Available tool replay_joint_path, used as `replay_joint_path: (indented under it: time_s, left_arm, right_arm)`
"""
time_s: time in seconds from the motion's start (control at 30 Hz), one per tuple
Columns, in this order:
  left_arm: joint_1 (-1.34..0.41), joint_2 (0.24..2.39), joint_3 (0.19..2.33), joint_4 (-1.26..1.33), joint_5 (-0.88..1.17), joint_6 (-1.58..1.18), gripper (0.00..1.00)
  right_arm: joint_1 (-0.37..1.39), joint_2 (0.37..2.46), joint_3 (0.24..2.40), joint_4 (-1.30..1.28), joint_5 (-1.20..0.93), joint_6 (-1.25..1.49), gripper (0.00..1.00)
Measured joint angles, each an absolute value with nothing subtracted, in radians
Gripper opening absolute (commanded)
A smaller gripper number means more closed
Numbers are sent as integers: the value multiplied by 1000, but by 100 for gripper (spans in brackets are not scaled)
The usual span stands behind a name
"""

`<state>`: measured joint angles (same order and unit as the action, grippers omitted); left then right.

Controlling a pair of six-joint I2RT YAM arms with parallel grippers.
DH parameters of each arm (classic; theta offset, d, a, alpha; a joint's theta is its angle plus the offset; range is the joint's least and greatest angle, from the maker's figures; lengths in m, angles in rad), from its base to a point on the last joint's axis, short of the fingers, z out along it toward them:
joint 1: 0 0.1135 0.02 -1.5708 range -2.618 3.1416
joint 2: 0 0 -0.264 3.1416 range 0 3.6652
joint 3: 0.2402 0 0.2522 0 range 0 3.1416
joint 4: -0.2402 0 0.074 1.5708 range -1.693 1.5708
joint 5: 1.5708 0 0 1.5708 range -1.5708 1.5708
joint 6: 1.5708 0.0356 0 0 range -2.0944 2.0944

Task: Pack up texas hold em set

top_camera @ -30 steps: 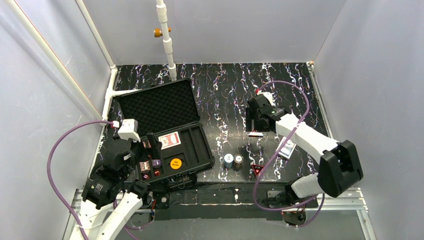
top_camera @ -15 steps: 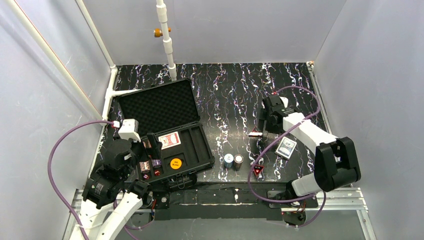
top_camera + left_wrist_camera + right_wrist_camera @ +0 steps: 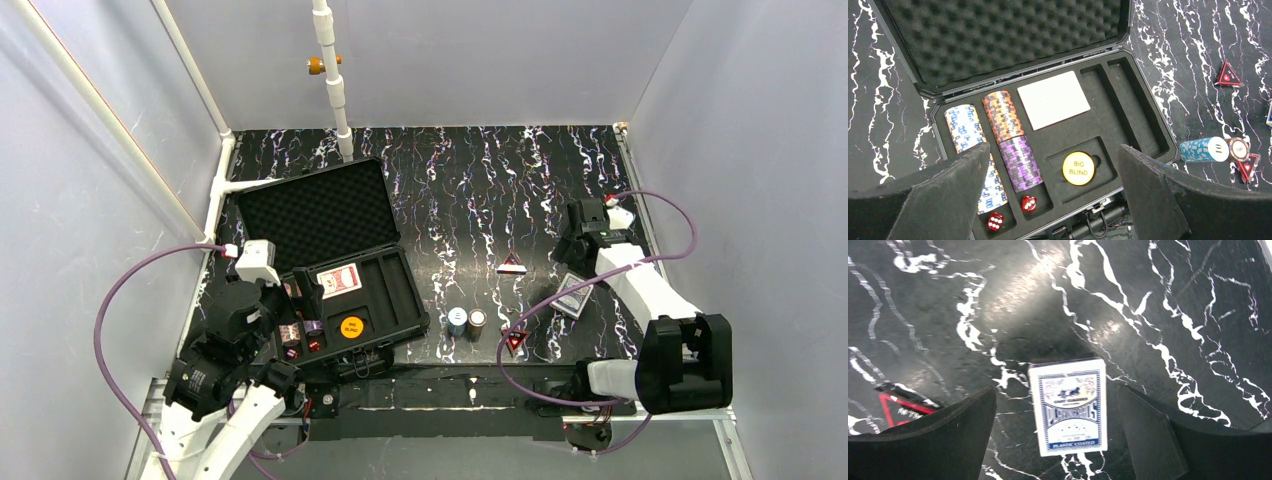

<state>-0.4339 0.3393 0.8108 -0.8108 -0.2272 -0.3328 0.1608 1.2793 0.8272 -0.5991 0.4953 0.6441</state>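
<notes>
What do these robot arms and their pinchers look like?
Both the left arm and right arm have white links joined by chunky black joints, each trailing a looping purple cable. Their fingers are broad, black, and matte-padded.

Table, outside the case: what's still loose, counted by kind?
Red triangles: 2
Poker chip stacks: 2
Blue card deck: 1
Total: 5

High overview; wrist close-ups, seemingly downward
</notes>
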Motion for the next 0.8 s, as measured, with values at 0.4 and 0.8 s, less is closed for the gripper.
replay_joint_path:
  time_s: [0.4, 0.8]
  left_arm:
    - [-434, 327, 810, -808, -228, -333, 98]
    - [-434, 321, 808, -808, -228, -332, 98]
  right_arm:
    - [88, 1313, 673, -513, 362, 649, 98]
    - [79, 1306, 632, -445, 338, 623, 77]
